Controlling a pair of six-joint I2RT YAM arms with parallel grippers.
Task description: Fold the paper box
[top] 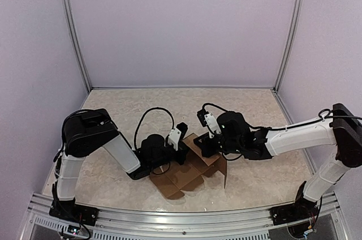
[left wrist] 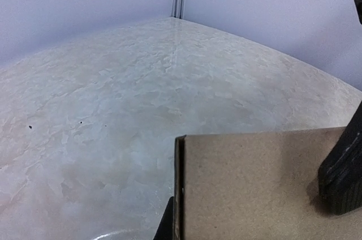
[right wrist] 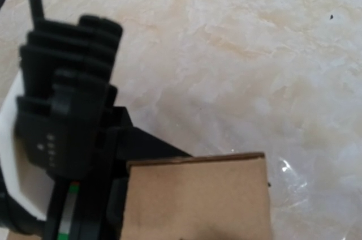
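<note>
- Logging the paper box (top: 189,173): brown cardboard, partly folded, lying on the pale marbled surface (top: 254,110). Its near part is panels lying flat; its far part has panels standing up.
- The two arms meet over the box, one from each side.
- Left claw (top: 181,142): at the box's left side, touching the raised cardboard.
- Left wrist view: an upright panel of the box fills the lower right of the frame. One black finger (left wrist: 339,178) lies against the panel's face at its right end. A second dark finger tip shows just outside the panel's left edge.
- Left claw state: the fingers are nearly shut, but I cannot tell whether they grasp the panel or only press against it.
- Right claw (top: 205,148): at the box's right side, against a raised panel.
- Right wrist view: the top edge of a box panel sits close under the camera and the claw's own fingers are hidden. The claw is clenched; whether it holds the panel, I cannot tell.
- A black ribbed housing (right wrist: 62,121) of the other arm stands just left of that panel; contact with it is unclear.
</note>
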